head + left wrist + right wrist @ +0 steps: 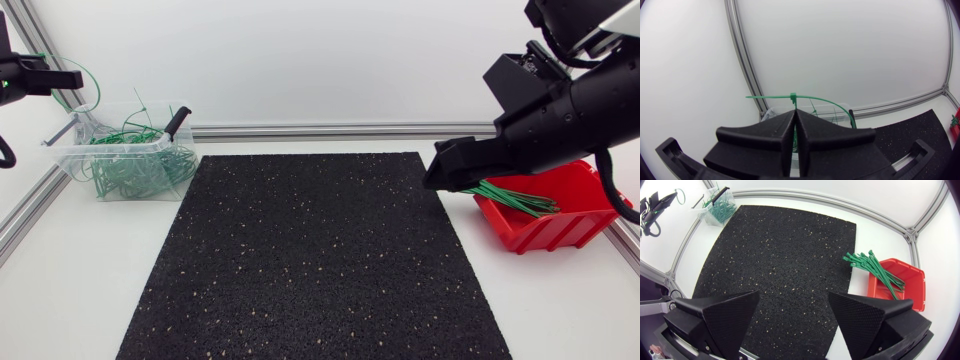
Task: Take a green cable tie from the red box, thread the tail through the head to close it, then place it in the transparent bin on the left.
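Left claw (794,114) had its two black wedge fingers pressed together, pinching a thin green plastic cable tie (793,96) whose strap curved out to both sides above the fingertips, the small square head standing just ahead of them. From overhead this claw (40,75) sat at the far left corner of the white counter (90,280), with the tie's loop (88,78) sticking out toward a clear plastic bin (70,150). That bin, near the claw and lower than it, held a tangle of closed green ties (135,170), and its own black handle stood up at its rim. Right claw (792,305) stood wide open with nothing between its fingers, looking down on a black speckled rubber mat (780,255) that covered the middle of the counter. In the head view the right claw (445,170) hung over the mat's right edge, just beside a red plastic box (565,220). A bundle of straight green cable ties (510,197) lay in the box, their ends poking over its rim toward the mat.
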You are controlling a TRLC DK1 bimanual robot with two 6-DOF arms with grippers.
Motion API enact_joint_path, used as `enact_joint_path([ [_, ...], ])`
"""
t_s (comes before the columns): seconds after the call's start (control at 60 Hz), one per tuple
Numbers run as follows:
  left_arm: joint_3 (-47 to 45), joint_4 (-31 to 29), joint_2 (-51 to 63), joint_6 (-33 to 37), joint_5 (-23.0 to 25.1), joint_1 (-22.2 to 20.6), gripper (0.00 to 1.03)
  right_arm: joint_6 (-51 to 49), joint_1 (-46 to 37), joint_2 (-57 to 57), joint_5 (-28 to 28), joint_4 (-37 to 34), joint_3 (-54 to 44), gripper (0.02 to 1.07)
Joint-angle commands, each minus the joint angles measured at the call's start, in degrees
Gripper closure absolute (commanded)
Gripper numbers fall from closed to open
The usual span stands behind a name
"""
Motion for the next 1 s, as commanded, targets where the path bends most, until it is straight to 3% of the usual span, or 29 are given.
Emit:
enact_joint_path([
  [0.0, 2.8, 3.6, 5.3, 1.4, 0.3, 1.5, 1.00, 1.3, 0.7, -1.6, 0.7, 0.6, -1.8, 0.06],
  [0.2, 9.4, 7.2, 16.5, 1.2, 0.3, 2.9, 0.99, 2.0, 2.4, -4.3, 3.4, 1.2, -4.3, 0.06],
  [0.267, 11.1, 8.6, 19.8, 1.2, 0.2, 2.9, 0.89, 2.2, 2.9, -5.1, 3.6, 1.7, -5.2, 0.06],
  [0.317, 12.4, 8.7, 22.0, 1.3, 0.2, 2.8, 0.73, 2.6, 3.4, -5.7, 3.8, 1.7, -5.5, 0.06],
  [0.417, 13.6, 8.7, 25.8, 1.4, 0.1, 2.6, 0.19, 2.8, 4.0, -6.8, 4.5, 1.9, -6.6, 0.06],
  [0.467, 13.6, 8.6, 26.4, 1.4, 0.1, 2.5, 0.03, 2.8, 4.2, -7.5, 5.2, 2.4, -7.2, 0.06],
  [0.65, 10.0, 9.8, 24.0, 1.7, 0.1, 1.9, 0.03, 2.0, 4.2, -10.5, 6.7, 2.4, -8.8, 0.06],
  [0.9, -3.5, 18.2, 12.1, 3.8, 0.2, -0.8, 0.04, 1.5, 2.5, -16.0, 9.8, 3.3, -11.7, 0.06],
  [0.983, -10.7, 24.3, 5.6, 2.8, 0.1, -1.5, 0.04, 1.0, 0.6, -19.0, 11.8, 4.8, -14.2, 0.06],
])
